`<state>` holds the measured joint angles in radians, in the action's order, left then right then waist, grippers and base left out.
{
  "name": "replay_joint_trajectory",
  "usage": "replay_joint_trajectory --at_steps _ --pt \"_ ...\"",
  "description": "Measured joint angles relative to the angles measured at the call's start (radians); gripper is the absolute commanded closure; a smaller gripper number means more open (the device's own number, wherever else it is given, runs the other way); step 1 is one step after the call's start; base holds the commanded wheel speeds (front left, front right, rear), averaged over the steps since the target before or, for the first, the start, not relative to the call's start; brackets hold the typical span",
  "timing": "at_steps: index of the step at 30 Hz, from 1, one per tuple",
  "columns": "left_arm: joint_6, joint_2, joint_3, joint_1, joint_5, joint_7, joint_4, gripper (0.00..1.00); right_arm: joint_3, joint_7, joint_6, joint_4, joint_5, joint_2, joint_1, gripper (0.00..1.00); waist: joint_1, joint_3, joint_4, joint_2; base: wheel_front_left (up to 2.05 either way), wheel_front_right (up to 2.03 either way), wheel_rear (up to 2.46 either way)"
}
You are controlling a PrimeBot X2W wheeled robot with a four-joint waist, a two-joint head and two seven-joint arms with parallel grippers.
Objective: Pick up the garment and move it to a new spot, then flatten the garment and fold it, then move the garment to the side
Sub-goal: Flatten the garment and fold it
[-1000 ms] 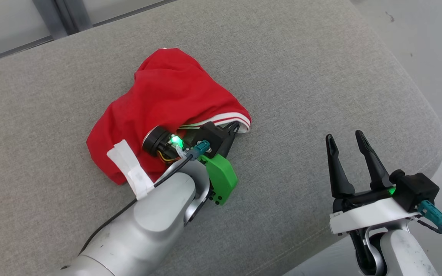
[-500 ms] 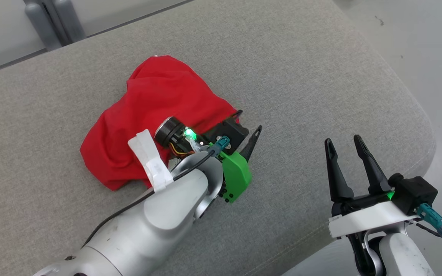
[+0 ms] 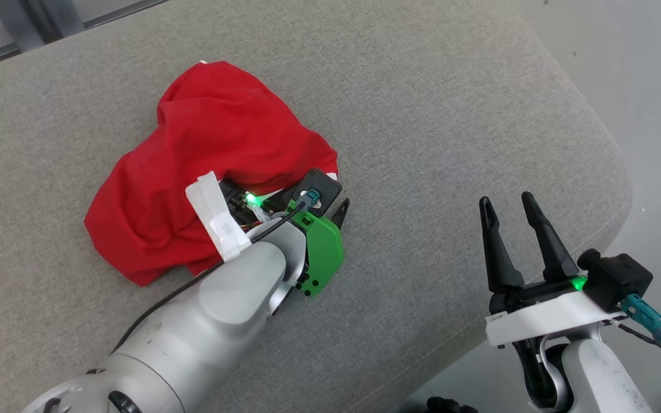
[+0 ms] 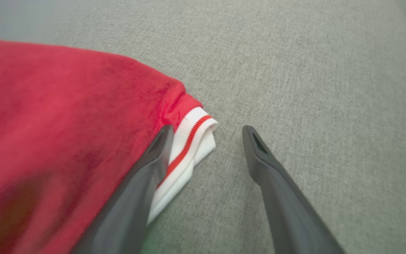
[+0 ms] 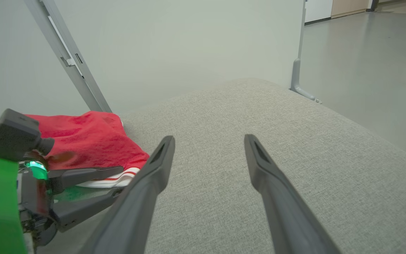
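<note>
Noting the geometry before your next grasp. The garment lies as a bunched red heap on the cushion, left of centre and toward the far side. It is not yet flattened or folded.

The left gripper sits at the heap's near right corner with its jaws spread wide and nothing pinched between them. In the left wrist view one finger overlaps the white band with its red stripe, and the other stands over bare cushion just right of it. Whether that first finger touches the cloth, you cannot tell.

The relation that matters is that the red cloth lies mostly to the left of the open jaws, but the white band's edge reaches between them. The band runs roughly along the finger rather than across the gap.

The right gripper is also spread and empty. It hovers by the cushion's near right edge, well apart from the garment.

Judgement: your left arm is clearly the nearer one. To take the band, just close the left gripper, as the edge is already inside the gap. The heap shows no clean long axis, so pick the corner rather than the middle.
</note>
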<state>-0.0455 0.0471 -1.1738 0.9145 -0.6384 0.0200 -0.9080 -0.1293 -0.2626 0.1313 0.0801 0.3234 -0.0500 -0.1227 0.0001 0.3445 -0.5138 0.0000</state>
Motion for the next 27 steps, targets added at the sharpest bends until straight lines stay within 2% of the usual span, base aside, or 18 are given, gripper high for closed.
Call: replay_joint_trajectory --at_steps 2,3,4,5,10,15,17,20,24,27 --pt "-0.002 -0.001 -0.008 0.01 -0.003 -0.002 -0.025 0.0 -0.003 0.0 0.0 0.0 0.004 0.0 -0.002 0.0 0.0 0.008 -0.008 0.0 0.0 0.0 0.0" --pt "-0.002 -0.001 -0.009 0.016 -0.008 -0.003 -0.037 0.05 -0.006 0.0 0.0 0.0 0.01 0.0 -0.002 0.0 0.0 0.012 -0.012 0.0 0.0 0.0 0.0" --pt "-0.003 -0.003 -0.009 0.025 -0.017 0.0 -0.058 0.95 -0.008 0.0 0.0 0.0 0.015 0.0 -0.003 0.0 0.0 0.018 -0.019 0.0 0.0 0.0 0.0" --pt "-0.003 -0.003 -0.009 0.028 -0.022 0.004 -0.065 1.0 -0.007 0.0 0.0 0.0 0.018 0.0 -0.003 0.0 0.0 0.021 -0.021 0.0 0.0 0.0 0.0" --pt "0.017 0.002 0.024 0.03 -0.079 0.076 -0.047 1.0 0.01 0.0 0.0 0.003 0.017 0.0 -0.004 0.0 0.0 0.022 -0.016 0.0 0.0 0.0 0.0" --pt "0.081 0.003 0.097 0.101 -0.207 0.159 0.134 1.0 0.019 0.0 0.0 0.014 0.007 0.0 0.002 0.0 0.0 -0.009 0.003 0.0 0.0 0.0 0.0" --pt "0.09 0.002 0.123 0.163 -0.248 0.181 0.206 1.0 0.018 0.0 0.0 0.019 -0.002 0.0 0.014 0.0 0.0 -0.033 0.013 0.0 0.0 0.0 0.0" --pt "0.089 0.002 0.193 0.259 -0.315 0.205 0.263 1.0 0.002 0.0 0.0 0.027 -0.019 0.001 0.025 0.0 0.0 -0.073 0.026 0.0 0.0 0.0 0.0" --pt "0.078 0.003 0.331 0.384 -0.432 0.228 0.281 1.0 0.001 0.0 0.0 0.032 -0.035 0.001 0.041 0.0 0.0 -0.132 0.041 0.0 0.0 0.0 0.0" --pt "0.05 0.001 0.43 0.443 -0.517 0.238 0.278 1.0 0.003 0.0 0.0 0.028 -0.046 0.0 0.056 0.0 0.0 -0.167 0.058 0.0 0.0 0.0 0.0"
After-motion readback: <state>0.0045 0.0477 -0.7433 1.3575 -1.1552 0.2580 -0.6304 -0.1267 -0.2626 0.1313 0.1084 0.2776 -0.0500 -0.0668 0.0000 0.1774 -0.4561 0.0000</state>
